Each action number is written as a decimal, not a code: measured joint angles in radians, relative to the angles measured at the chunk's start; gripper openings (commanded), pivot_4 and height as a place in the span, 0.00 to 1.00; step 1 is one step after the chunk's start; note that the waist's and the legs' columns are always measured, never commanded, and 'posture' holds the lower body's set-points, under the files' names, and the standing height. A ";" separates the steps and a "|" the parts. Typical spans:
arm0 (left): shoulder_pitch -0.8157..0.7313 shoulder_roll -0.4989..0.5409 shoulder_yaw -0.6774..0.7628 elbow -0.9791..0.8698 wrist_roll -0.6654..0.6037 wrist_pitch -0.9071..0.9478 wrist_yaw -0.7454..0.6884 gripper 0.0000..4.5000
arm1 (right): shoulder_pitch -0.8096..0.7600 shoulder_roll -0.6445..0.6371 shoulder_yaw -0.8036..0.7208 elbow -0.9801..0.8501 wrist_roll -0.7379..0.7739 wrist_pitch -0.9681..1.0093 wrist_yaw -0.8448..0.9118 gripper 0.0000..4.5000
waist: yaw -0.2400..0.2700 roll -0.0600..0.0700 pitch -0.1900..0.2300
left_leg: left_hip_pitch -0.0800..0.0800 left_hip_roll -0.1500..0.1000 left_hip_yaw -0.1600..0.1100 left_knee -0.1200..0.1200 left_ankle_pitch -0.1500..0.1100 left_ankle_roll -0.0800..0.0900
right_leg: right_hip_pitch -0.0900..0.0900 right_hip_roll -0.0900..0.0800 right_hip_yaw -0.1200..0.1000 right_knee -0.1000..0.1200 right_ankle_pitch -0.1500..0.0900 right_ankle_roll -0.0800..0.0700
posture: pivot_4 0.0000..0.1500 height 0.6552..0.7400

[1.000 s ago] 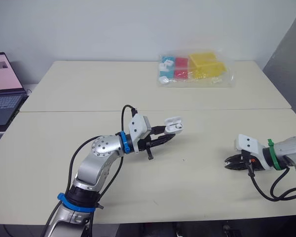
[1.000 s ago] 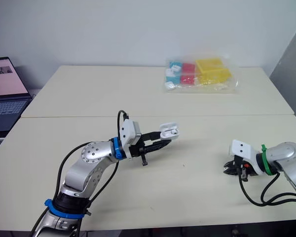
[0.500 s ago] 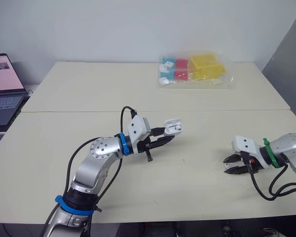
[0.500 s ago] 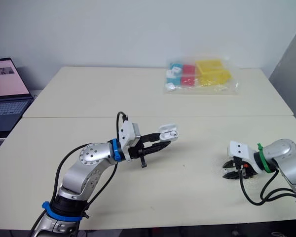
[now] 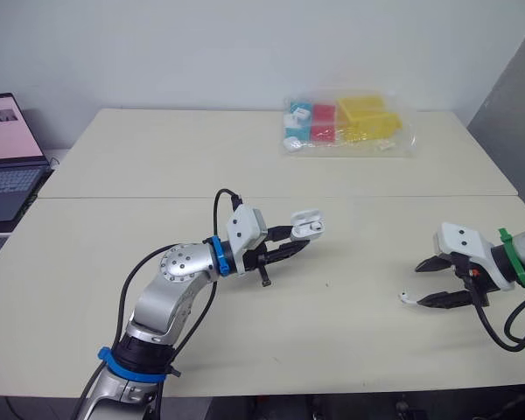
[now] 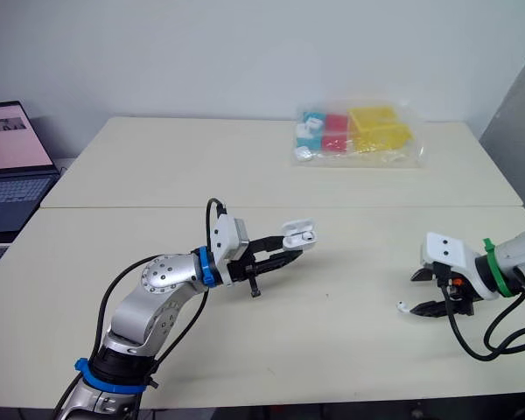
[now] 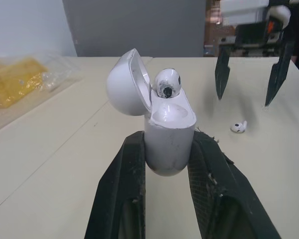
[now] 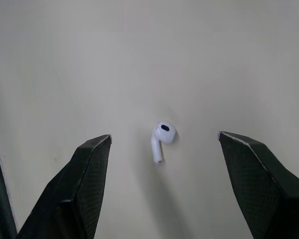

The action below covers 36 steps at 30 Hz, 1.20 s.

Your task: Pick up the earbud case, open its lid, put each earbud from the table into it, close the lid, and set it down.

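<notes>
Nearest to me, toward my right on the pale table point(image 5: 157, 289), my right gripper point(image 5: 420, 284) has its 2 black fingers point(image 8: 84, 184) spread wide, gripping nothing. The loose earbud point(image 8: 161, 139) lies on the table surface in line with the gap between those fingers, a little ahead of their tips and touching neither; from the head view it sits just beside the tip of the nearer finger. It is white, with its rounded head and short stem lying flat on the table. A bit further out and toward the middle of the table, my left gripper point(image 5: 299, 240) is pinching the earbud case point(image 7: 167, 137) by its lower body, 1 finger pressed against each side, and holds it off the table. The lid point(image 7: 125, 82) is swung open and tilted back, and 1 seated earbud point(image 7: 167, 83) stands in the case with its head poking above the rim. The case and the loose earbud are well apart. Beyond the case a seam point(image 5: 402, 195) runs across where 2 tabletops meet. At the far side lies a clear plastic bag point(image 5: 346, 122) holding yellow, red and blue pieces. Off to my far left an open laptop point(image 5: 4, 157) sits beside the table.
</notes>
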<state>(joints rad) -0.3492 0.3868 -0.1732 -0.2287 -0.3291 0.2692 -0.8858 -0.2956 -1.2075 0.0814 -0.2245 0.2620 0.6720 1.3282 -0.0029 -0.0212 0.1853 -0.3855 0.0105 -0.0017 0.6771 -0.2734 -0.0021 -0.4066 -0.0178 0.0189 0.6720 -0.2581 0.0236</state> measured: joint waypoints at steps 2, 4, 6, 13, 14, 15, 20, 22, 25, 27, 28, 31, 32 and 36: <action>0.000 -0.002 -0.006 0.007 0.003 -0.013 0.000 0.18 | -0.013 0.006 0.031 -0.053 -0.010 0.106 -0.053 0.80 | 0.000 0.000 0.000 | 0.000 0.000 0.000 0.000 0.000 0.000 | 0.000 0.000 0.000 0.000 0.000 0.000 | 1.00 1.00; 0.001 -0.012 -0.018 0.012 0.011 -0.024 0.000 0.18 | -0.053 0.015 0.084 -0.108 -0.019 0.223 -0.101 0.80 | 0.000 0.000 0.000 | 0.000 0.000 0.001 0.001 0.000 0.000 | 0.000 0.000 0.000 0.000 0.000 0.000 | 1.00 1.00; 0.001 -0.021 -0.027 0.018 0.019 -0.039 0.000 0.18 | -0.087 0.035 0.122 -0.140 -0.025 0.288 -0.129 0.80 | 0.000 0.000 0.000 | 0.001 0.000 0.001 0.001 0.000 0.000 | 0.000 0.000 0.000 0.000 0.000 0.000 | 1.00 1.00; 0.003 -0.042 -0.052 0.054 0.054 -0.100 0.002 0.18 | -0.176 0.039 0.279 -0.150 -0.061 0.396 -0.159 0.80 | 0.001 0.000 0.000 | -0.003 0.000 0.000 0.000 0.000 0.000 | 0.000 0.000 -0.001 -0.005 0.000 0.001 | 1.00 1.00; 0.003 -0.046 -0.057 0.060 0.059 -0.107 0.002 0.18 | -0.185 0.039 0.299 -0.138 -0.072 0.396 -0.165 0.80 | 0.000 0.000 0.000 | -0.004 0.000 -0.001 0.000 0.000 0.000 | 0.000 0.000 -0.001 -0.007 0.001 0.001 | 1.00 1.00; 0.003 -0.054 -0.058 0.072 0.064 -0.114 0.004 0.18 | -0.195 0.039 0.314 -0.123 -0.085 0.395 -0.173 0.80 | 0.000 0.000 0.000 | -0.005 0.000 -0.001 0.000 0.000 0.000 | -0.001 0.000 -0.002 -0.007 0.001 0.001 | 1.00 1.00; 0.003 -0.067 -0.058 0.083 0.079 -0.138 0.014 0.18 | -0.205 0.046 0.344 -0.081 -0.106 0.392 -0.178 0.80 | 0.001 0.000 0.000 | -0.010 -0.001 -0.002 0.000 0.000 0.000 | -0.003 -0.001 -0.002 -0.009 0.004 -0.003 | 1.00 1.00; 0.004 -0.072 -0.058 0.083 0.083 -0.143 0.023 0.18 | -0.206 0.046 0.346 -0.079 -0.106 0.392 -0.177 0.80 | 0.001 0.000 0.000 | -0.010 -0.001 -0.003 0.000 0.000 0.000 | -0.004 -0.001 -0.003 -0.009 0.004 -0.003 | 1.00 1.00; 0.017 -0.076 -0.058 0.083 0.087 -0.146 0.027 0.18 | -0.205 0.046 0.347 -0.079 -0.106 0.393 -0.177 0.80 | 0.001 0.000 0.000 | -0.010 -0.001 -0.003 0.000 0.000 0.000 | -0.004 -0.001 -0.003 -0.009 0.004 -0.003 | 1.00 1.00; 0.022 -0.076 -0.058 0.083 0.088 -0.146 0.029 0.18 | -0.205 0.046 0.347 -0.079 -0.106 0.394 -0.176 0.80 | 0.001 0.000 0.000 | -0.010 -0.001 -0.004 0.000 0.000 0.000 | -0.004 -0.001 -0.003 -0.009 0.004 -0.003 | 1.00 1.00; 0.022 -0.076 -0.058 0.083 0.089 -0.146 0.029 0.18 | -0.205 0.046 0.349 -0.080 -0.106 0.394 -0.175 0.80 | 0.001 0.000 0.000 | -0.010 -0.001 -0.004 0.001 0.000 0.000 | -0.004 -0.001 -0.003 -0.009 0.004 -0.003 | 1.00 1.00; 0.022 -0.078 -0.059 0.083 0.089 -0.146 0.032 0.18 | -0.205 0.046 0.349 -0.084 -0.105 0.408 -0.175 0.80 | 0.001 0.000 0.000 | -0.010 -0.001 -0.004 0.001 0.000 0.000 | -0.004 -0.001 -0.003 -0.008 0.004 -0.003 | 1.00 1.00; 0.022 -0.079 -0.059 0.083 0.090 -0.146 0.032 0.18 | -0.205 0.046 0.349 -0.086 -0.105 0.411 -0.176 0.80 | 0.001 0.000 0.000 | -0.010 -0.001 -0.004 0.001 0.000 0.000 | -0.004 -0.001 -0.003 -0.008 0.004 -0.003 | 1.00 1.00; 0.022 -0.079 -0.059 0.083 0.090 -0.146 0.032 0.18 | -0.205 0.047 0.351 -0.098 -0.105 0.420 -0.179 0.66 | 0.001 0.000 0.000 | -0.010 -0.001 -0.005 0.001 0.000 0.000 | -0.004 -0.001 -0.004 -0.008 0.004 -0.003 | 1.00 1.00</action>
<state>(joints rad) -0.3270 0.3077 -0.2318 -0.1458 -0.2387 0.1233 -0.8534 -0.5003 -1.1603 0.4320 -0.3225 0.1567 1.0917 1.1488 -0.0019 -0.0208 0.1851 -0.3957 0.0098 -0.0063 0.6777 -0.2734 -0.0019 -0.4102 -0.0184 0.0152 0.6635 -0.2544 0.0204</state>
